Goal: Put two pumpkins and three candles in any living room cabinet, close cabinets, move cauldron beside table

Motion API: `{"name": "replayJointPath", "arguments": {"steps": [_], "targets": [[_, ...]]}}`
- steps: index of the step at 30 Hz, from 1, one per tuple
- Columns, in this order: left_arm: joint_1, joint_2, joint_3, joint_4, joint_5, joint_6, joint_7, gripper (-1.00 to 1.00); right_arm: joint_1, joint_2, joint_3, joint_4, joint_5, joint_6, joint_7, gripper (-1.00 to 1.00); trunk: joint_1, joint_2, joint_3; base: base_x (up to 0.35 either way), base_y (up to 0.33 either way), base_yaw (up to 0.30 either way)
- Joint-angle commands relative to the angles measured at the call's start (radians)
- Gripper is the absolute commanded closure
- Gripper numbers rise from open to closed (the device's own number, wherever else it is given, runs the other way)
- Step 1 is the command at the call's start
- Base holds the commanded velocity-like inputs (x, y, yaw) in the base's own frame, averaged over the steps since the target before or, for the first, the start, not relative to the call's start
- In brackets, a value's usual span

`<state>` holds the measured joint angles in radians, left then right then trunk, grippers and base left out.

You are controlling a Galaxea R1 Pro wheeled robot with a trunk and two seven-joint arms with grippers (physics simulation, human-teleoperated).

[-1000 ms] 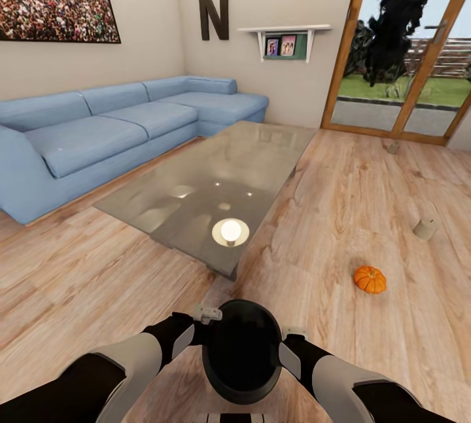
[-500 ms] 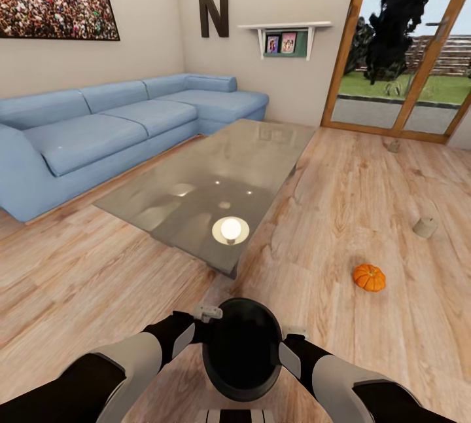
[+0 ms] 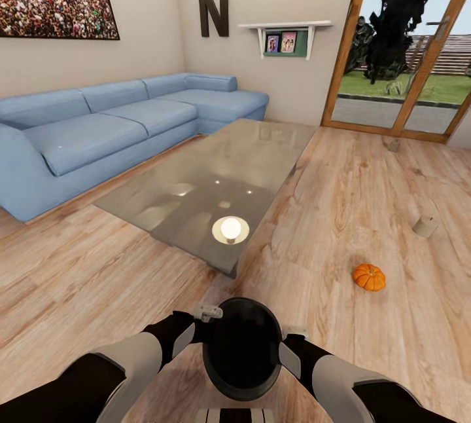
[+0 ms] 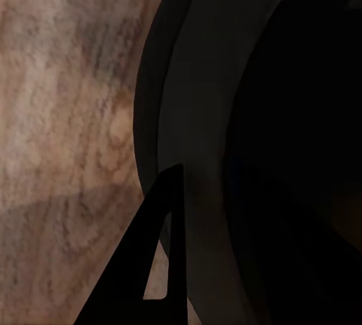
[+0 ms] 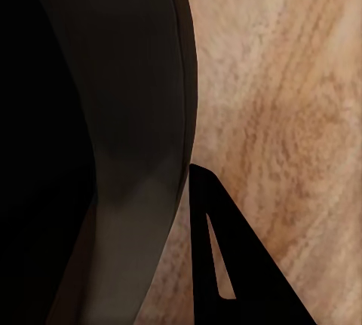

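**Cauldron between both arms, short of the glass table**

I hold the cauldron (image 3: pixel 241 349) between my two arms, low in front of my trunk, over the wooden floor (image 3: pixel 327 213) and just short of the near corner of the glass table (image 3: pixel 216 187). My left gripper (image 3: pixel 207 312) sits at its rim on one side and my right gripper (image 3: pixel 294 331) on the other; I cannot tell whether either is clamped or merely pressed against the wall. I judge the pot rigid, bulky and smooth-walled, likely to slip, so the rim is the place to hold.

One pumpkin (image 3: pixel 369 277) lies on the floor to my right, a candle (image 3: pixel 425 226) beyond it; both look light and firm.

The only writing is a large dark letter N (image 3: pixel 214 13) on the far wall.
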<state>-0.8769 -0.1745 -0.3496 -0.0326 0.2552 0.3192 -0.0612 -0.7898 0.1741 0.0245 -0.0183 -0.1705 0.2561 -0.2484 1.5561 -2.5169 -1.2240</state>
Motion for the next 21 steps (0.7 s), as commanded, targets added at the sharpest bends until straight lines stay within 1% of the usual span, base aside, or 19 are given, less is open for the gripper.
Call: {"name": "replayJointPath", "arguments": {"steps": [1, 2, 21], "targets": [[-0.001, 0.000, 0.081, 0.025, -0.010, 0.005, 0.056, 1.00, 0.001, 0.000, -0.028, -0.006, -0.007, -0.020, 0.041, 1.00, 0.077, 0.000, -0.001, 0.000, 0.000, 0.000], [-0.001, 0.000, 0.080, 0.025, -0.010, 0.005, 0.055, -1.00, 0.001, 0.000, -0.028, -0.006, -0.007, -0.020, 0.041, 1.00, 0.077, 0.000, -0.001, 0.000, 0.000, 0.000], [-0.001, 0.000, 0.081, 0.025, -0.010, 0.005, 0.057, -1.00, 0.001, 0.000, -0.028, -0.006, -0.007, -0.019, 0.041, 1.00, 0.077, 0.000, -0.001, 0.000, 0.000, 0.000]]}}
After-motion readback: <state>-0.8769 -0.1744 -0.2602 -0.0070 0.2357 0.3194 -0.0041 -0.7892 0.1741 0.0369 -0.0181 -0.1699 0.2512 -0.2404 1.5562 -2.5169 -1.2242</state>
